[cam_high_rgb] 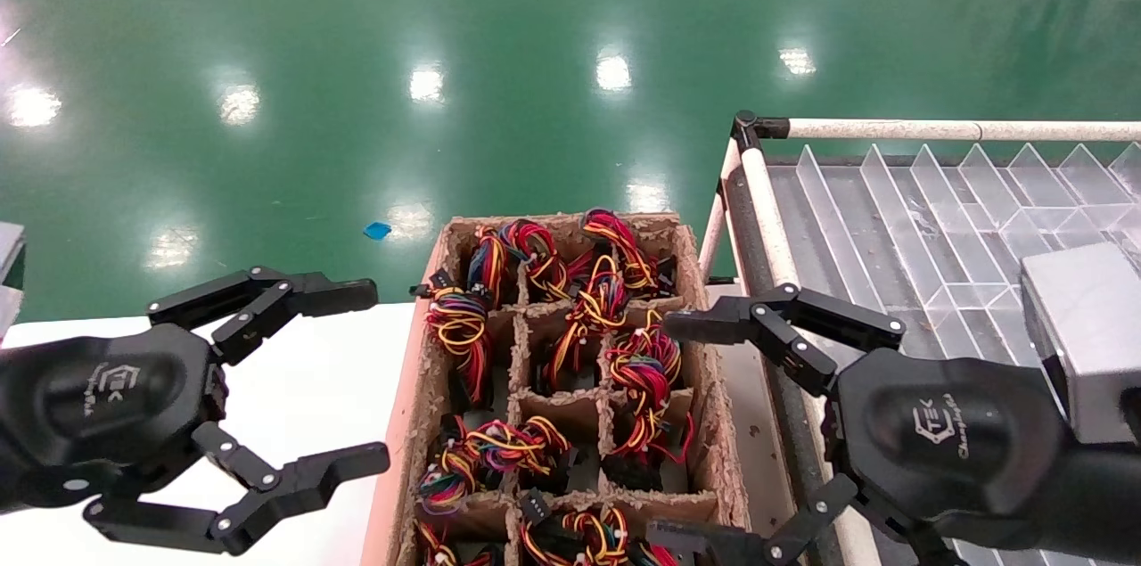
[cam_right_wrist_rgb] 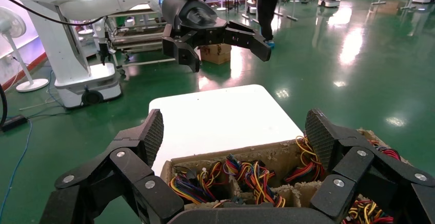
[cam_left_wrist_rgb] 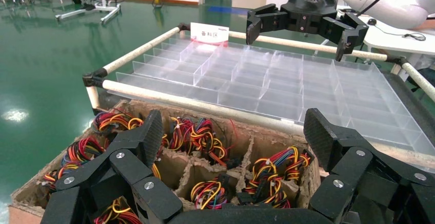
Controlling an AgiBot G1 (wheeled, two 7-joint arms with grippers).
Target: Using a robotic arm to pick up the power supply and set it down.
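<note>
Below both arms, centre: cardboard box [cam_high_rgb: 406,423] with paper dividers, each cell holding 1 power supply [cam_high_rgb: 644,370], a red, yellow and black wire bundle.
Right of box: rack [cam_high_rgb: 758,183] with clear partitioned tray [cam_high_rgb: 900,218], empty cells; likely set-down place.
Left of box: white worktop [cam_high_rgb: 303,388].
Right gripper [cam_high_rgb: 664,428]: hovering above the box's right column, fingers spread wide, holding nothing.
Left gripper [cam_high_rgb: 379,374]: hovering over the worktop edge beside the box, fingers likewise wide and empty.
Handling note: the step looks like the approach. Lower straight into 1 cell, fingers either side of the wire bundle; a loose grip may slip or drag neighbouring bundles out.
</note>
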